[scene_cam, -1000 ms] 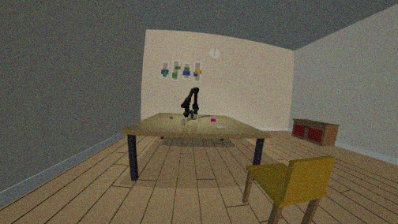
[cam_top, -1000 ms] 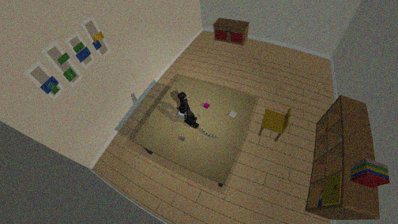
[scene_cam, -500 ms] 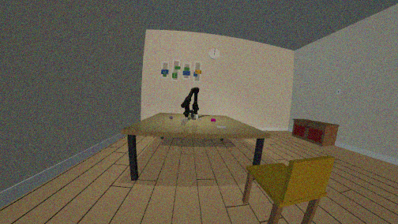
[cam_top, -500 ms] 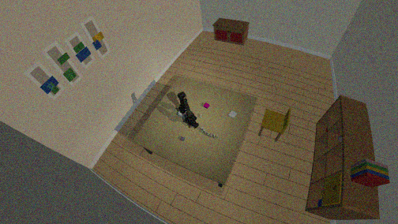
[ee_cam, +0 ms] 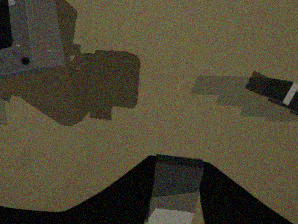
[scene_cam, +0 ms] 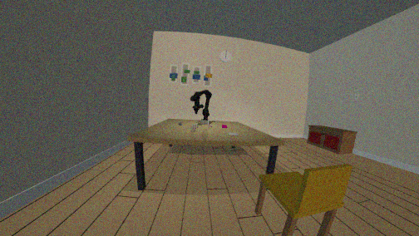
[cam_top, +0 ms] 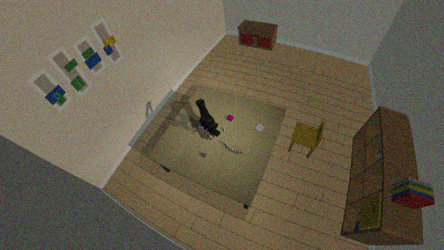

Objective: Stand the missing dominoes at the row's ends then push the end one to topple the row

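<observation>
Between the black gripper's (cam_top: 216, 133) (scene_cam: 195, 111) (ee_cam: 177, 162) closed-in fingers sits a small black-and-white block-shaped domino (ee_cam: 176, 180), probably light, stiff and easily tipped, so a gentle grip on its flat faces should suit.

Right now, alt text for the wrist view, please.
The gripper is closed on a domino, dark toward its top and pale toward its bottom in the picture, over a tan tabletop. A blue-grey block-like part shows at upper left, a dark piece with a white band at right; shadows lie between.
</observation>
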Motion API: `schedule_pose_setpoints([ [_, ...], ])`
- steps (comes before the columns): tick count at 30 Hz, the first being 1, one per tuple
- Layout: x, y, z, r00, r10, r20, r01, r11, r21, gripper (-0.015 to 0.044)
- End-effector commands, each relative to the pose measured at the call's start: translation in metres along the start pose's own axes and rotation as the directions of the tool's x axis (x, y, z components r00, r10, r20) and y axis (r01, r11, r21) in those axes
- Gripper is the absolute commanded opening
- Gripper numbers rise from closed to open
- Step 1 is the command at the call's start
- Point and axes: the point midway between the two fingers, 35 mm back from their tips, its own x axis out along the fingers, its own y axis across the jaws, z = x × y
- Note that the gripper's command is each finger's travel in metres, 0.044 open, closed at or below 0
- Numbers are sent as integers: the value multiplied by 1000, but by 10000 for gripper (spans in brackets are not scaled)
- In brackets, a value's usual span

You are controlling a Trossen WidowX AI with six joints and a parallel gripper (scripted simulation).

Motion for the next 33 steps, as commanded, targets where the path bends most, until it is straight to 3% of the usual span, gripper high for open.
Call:
schedule_pose_setpoints([
  [1, -8, 2, 0, 1000, 12, 1, -12, 1000, -4, 107],
  [3, -8, 2, -1, 1000, 12, 1, -12, 998, 65, 107],
  [8, -9, 0, -12, 1000, 11, 1, -10, 838, 545, 107],
  [12, -9, -2, -21, 1000, 11, 1, -7, 541, 841, 107],
  [16, -9, -3, -29, 1000, 11, 1, -2, 150, 989, 107],
  [19, -9, -4, -36, 1000, 11, 0, 2, -163, 987, 107],
  [23, -9, -5, -44, 1000, 11, -1, 7, -541, 841, 107],
  [28, -9, -5, -50, 1000, 11, -2, 10, -783, 622, 107],
  [33, -9, -5, -56, 1000, 11, -3, 12, -941, 339, 107],
])
